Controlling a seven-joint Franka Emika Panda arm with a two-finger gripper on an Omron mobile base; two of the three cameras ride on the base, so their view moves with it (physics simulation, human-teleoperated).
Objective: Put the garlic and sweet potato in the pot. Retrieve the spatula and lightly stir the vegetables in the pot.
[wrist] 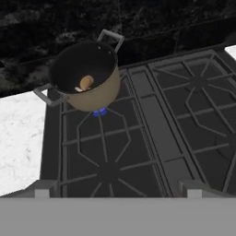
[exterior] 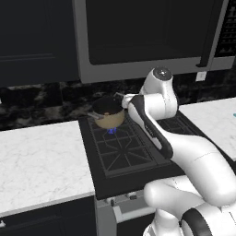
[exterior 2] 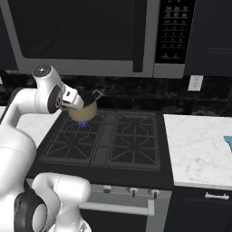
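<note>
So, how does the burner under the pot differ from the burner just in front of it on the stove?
The burner under the pot shows a small blue flame; the front burner shows none. The first carries the pot, which hides most of its grate; the second stands bare, with its whole grate visible. Both share the same dark grate, on the left side of the stove.

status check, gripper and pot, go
Gripper open, empty, above stove. Small tan-gold pot on lit rear-left burner, orange-brown sweet potato inside. Light blue spatula on right counter. Nothing blocking.
</note>
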